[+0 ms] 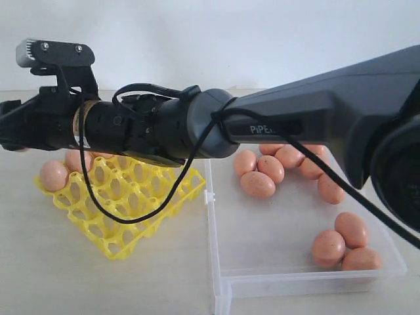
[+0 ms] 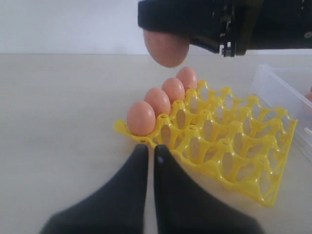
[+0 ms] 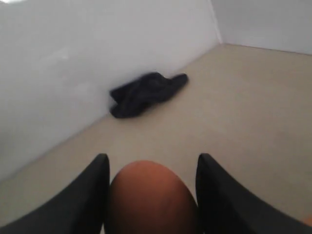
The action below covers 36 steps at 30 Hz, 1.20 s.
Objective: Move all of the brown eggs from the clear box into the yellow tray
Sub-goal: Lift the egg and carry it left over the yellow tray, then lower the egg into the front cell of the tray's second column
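My right arm [image 1: 315, 111] reaches across to the left. Its gripper [image 3: 153, 156] is shut on one brown egg [image 3: 151, 200]. In the left wrist view that held egg [image 2: 165, 48] hangs above the far end of the yellow tray [image 2: 229, 151]. A row of several eggs [image 2: 157, 101] sits along one edge of the tray [image 1: 131, 197]. Several more eggs [image 1: 270, 168] lie in the clear box [image 1: 213, 262] to the tray's right. My left gripper [image 2: 150, 146] is shut and empty, raised above the table.
A dark cloth [image 3: 146, 92] lies on the beige table by the white wall. The right arm's black cable [image 1: 98, 203] droops over the tray. The clear box's corner [image 2: 278, 87] stands close to the tray's side.
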Each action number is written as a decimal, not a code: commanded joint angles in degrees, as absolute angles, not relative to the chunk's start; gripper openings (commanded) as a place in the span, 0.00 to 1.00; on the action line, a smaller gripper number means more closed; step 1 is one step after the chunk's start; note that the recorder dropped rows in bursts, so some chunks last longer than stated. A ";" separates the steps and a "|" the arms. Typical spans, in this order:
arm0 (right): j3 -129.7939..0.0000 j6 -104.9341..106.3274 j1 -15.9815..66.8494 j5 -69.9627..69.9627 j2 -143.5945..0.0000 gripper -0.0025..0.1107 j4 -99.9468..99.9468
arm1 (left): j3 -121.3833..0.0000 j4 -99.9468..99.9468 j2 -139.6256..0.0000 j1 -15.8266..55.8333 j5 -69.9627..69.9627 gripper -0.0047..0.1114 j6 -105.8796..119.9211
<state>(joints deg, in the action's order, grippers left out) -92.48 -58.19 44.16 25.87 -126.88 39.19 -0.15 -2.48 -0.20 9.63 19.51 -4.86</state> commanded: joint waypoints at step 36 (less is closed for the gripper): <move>-92.63 -45.48 43.92 18.80 -136.73 0.03 39.22 | 0.00 -2.33 0.00 9.89 19.24 0.08 -4.93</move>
